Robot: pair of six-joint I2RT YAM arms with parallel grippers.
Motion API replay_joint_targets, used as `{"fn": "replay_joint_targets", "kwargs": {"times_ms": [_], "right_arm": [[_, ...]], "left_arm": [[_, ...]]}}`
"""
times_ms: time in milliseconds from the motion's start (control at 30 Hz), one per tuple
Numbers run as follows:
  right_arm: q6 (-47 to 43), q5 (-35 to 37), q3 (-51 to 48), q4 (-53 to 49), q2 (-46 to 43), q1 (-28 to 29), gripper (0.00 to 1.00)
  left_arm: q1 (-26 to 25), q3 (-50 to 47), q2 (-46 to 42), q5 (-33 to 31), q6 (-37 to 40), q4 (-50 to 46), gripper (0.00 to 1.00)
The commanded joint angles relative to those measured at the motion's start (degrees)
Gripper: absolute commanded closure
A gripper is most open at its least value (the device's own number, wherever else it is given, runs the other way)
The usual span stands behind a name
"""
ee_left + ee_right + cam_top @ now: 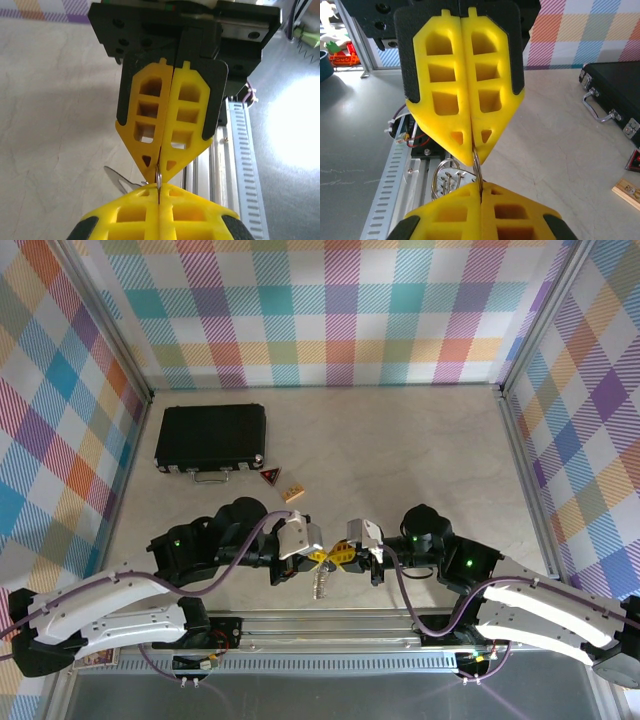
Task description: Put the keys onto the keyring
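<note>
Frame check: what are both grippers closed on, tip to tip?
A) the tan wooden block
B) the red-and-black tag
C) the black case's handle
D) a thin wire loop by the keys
D: the left gripper and right gripper meet tip to tip, jaws shut on the wire loop, with the keys just beneath them.

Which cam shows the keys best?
Right wrist: the keys hang close and sharp, and the shape of the bunch is readable. Left wrist catches one key blade poking out sideways. Top external shows a small glint near the table's front edge.
</note>
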Motion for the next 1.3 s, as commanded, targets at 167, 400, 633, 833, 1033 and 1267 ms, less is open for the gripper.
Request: {"fn": "replay_joint_targets", "kwargs": {"times_ms": [167,400,633,833,1033,1267], "right_arm": [[0.07,-0.9,-0.39,3.67,-2.43,0.47,0.9],[0.43,-1.22,-1.41,4.98,-4.2,0.49,0.87],[0.87,1.04,-3.38,6.79,-8.32,0.51,0.78],[1.55,2.26,-3.8,7.22,-9.72,0.49,0.74],[1.9,0.67,-3.96,7.81,-9.61,0.47,0.77],[2.08,-3.64,-4.08,8.68,-9.19,0.52,0.77]], "left_arm": [[-0.24,-7.37,-3.84,5.48,-8.61,25.11,1.0],[-0.24,-13.47,-4.43,5.68,-14.09,38.18,1.0],[-0.24,-14.91,-6.19,3.95,-14.61,39.7,1.0],[-0.24,-15.62,-7.39,3.55,-15.13,40.5,1.0],[-0.24,-17.17,-7.97,4.52,-16.59,44.46,1.0],[-0.24,-17.84,-8.32,4.61,-17.3,46.32,1.0]]}}
